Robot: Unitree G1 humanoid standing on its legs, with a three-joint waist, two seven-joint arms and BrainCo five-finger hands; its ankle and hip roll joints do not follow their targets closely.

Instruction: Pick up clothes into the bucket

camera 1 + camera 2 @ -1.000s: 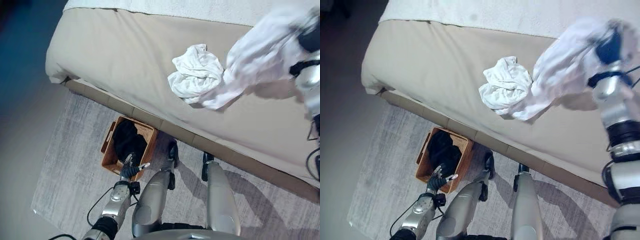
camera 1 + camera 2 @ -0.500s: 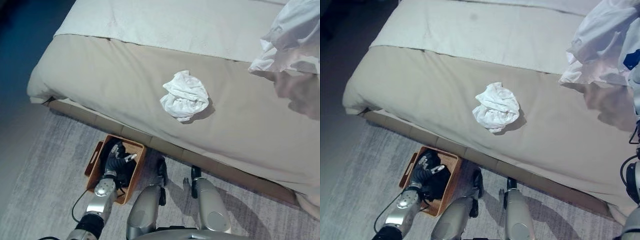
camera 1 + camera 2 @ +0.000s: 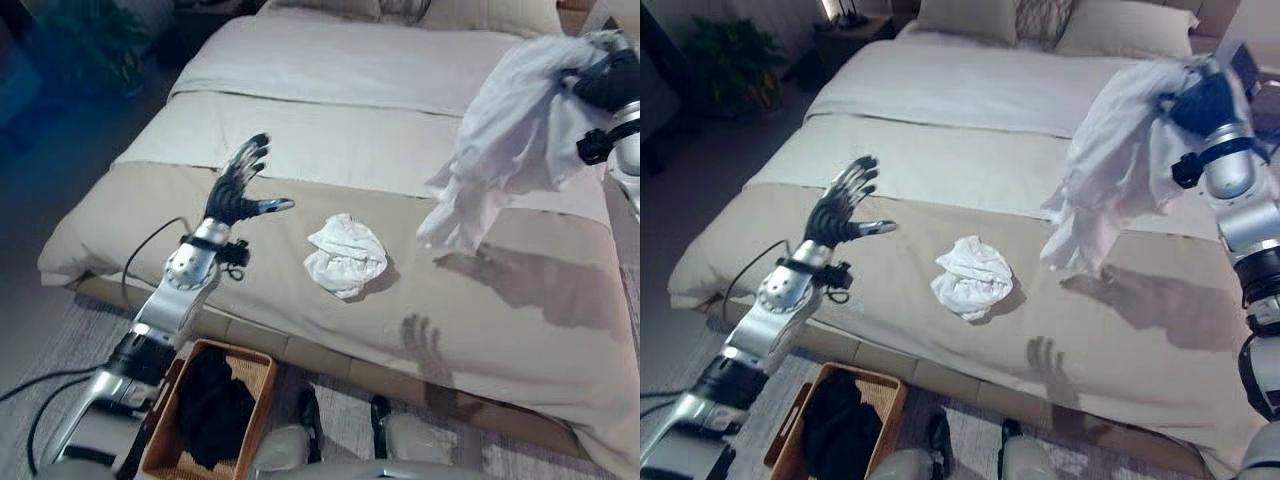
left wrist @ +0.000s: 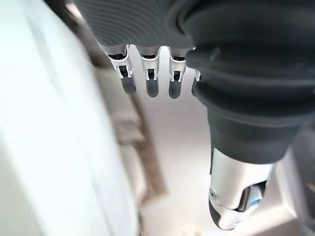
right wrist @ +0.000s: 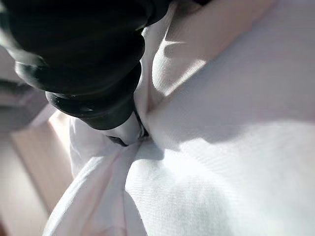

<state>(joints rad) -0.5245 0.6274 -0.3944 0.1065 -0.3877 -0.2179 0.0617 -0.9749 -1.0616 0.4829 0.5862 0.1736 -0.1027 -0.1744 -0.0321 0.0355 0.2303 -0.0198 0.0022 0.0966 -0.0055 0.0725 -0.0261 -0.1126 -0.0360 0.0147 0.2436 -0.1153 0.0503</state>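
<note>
Clothes update: the big loose white cotton garment point(image 3: 1105, 165) is now hanging clear of the beige-covered bed point(image 3: 1160, 330) at the upper right of the frame, bunched in the right robot hand point(image 3: 1202, 100), so that piece is ready to carry. The left robot hand point(image 3: 840, 210) has come up out of the woven brown wicker bucket point(image 3: 875, 395) at the bottom left and is hovering over the bed, fingers spread and holding nothing. A crumpled small white cloth point(image 3: 972, 277) is sitting mid-frame on the bed, probably next.

L hand point(image 3: 238, 190) raised, fingers spread; R hand point(image 3: 1202, 100) raised, clenched.
</note>
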